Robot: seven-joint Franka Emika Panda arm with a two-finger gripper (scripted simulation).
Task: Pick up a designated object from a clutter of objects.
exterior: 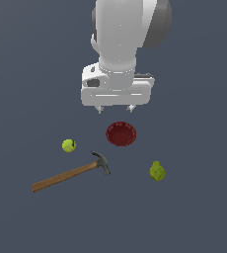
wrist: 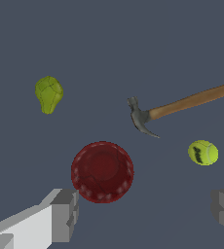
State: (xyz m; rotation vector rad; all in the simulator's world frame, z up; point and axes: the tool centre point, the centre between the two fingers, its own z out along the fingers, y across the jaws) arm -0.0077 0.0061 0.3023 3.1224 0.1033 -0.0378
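Note:
The yellow-green pear (exterior: 157,171) lies on the dark floor at the exterior view's right, apart from the other things; it also shows in the wrist view (wrist: 48,94). My gripper (exterior: 115,108) hangs high above the scene, over the far side of the dark red bowl (exterior: 121,133), open and empty. In the wrist view its two fingers (wrist: 65,214) stand wide apart around the gripper's middle (wrist: 145,214), with the bowl (wrist: 102,171) near one of them. The pear is well away from the gripper.
A wooden-handled hammer (exterior: 71,174) lies at the exterior view's left, head (wrist: 139,118) toward the bowl. A yellow-green tennis ball (exterior: 69,145) sits beyond its handle; it also shows in the wrist view (wrist: 203,152). The floor (exterior: 199,222) is flat and dark grey.

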